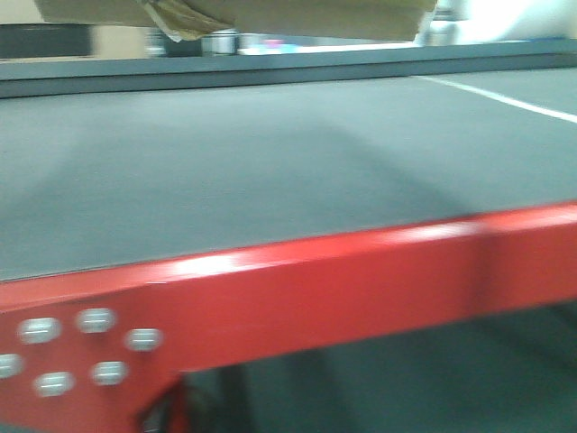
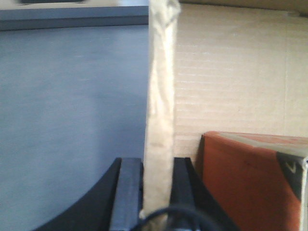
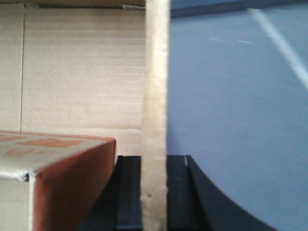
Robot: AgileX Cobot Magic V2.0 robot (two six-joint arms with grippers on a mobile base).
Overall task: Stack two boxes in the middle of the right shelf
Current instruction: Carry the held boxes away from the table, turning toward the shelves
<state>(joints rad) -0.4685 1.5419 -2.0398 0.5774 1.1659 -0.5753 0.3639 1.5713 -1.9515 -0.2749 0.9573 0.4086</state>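
Note:
A large brown cardboard box shows as a strip at the top of the front view (image 1: pixel 297 13), held above a dark grey surface. In the left wrist view, my left gripper (image 2: pixel 158 163) is shut on the box's upright side wall (image 2: pixel 161 96), with the box's inner face (image 2: pixel 231 72) to the right. In the right wrist view, my right gripper (image 3: pixel 154 161) is shut on the opposite wall (image 3: pixel 155 86), with the inner face (image 3: pixel 82 72) to the left. A reddish-brown printed box (image 2: pixel 250 183) lies inside the large box, and it also shows in the right wrist view (image 3: pixel 62 183). The steel shelf is in view below the large box.
A dark grey textured flat surface (image 1: pixel 270 162) with a red front edge (image 1: pixel 361 280) and several rivets (image 1: pixel 81 352) lies below the box. A white line (image 1: pixel 505 97) crosses its far right. A grey back ledge (image 1: pixel 270 68) runs behind.

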